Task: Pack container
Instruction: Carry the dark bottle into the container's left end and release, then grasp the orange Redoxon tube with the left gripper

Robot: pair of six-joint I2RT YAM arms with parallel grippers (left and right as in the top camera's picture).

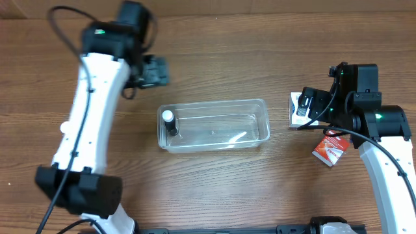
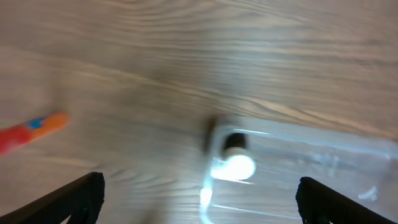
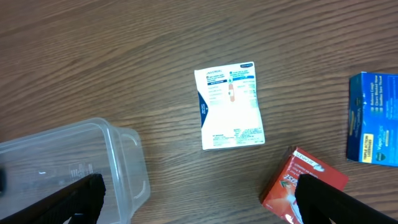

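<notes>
The clear plastic container (image 1: 265,123) lies in the middle of the table. A small black bottle with a white cap (image 1: 169,122) stands inside its left end. My left gripper (image 1: 155,70) is open and empty, above the table behind the container's left end. Its blurred wrist view shows the bottle (image 2: 234,149) and the container's rim (image 2: 323,140) below the open fingers (image 2: 199,199). My right gripper (image 1: 305,107) is open and empty, just right of the container, over a white box (image 3: 230,106). The container's corner (image 3: 127,168) shows beside the open fingers (image 3: 199,193).
A red box (image 1: 330,148) lies right of the container, also in the right wrist view (image 3: 305,183). A blue box (image 3: 373,118) lies further right. An orange-red tube-like item (image 2: 31,129) lies on the table left of the container. The table is brown wood.
</notes>
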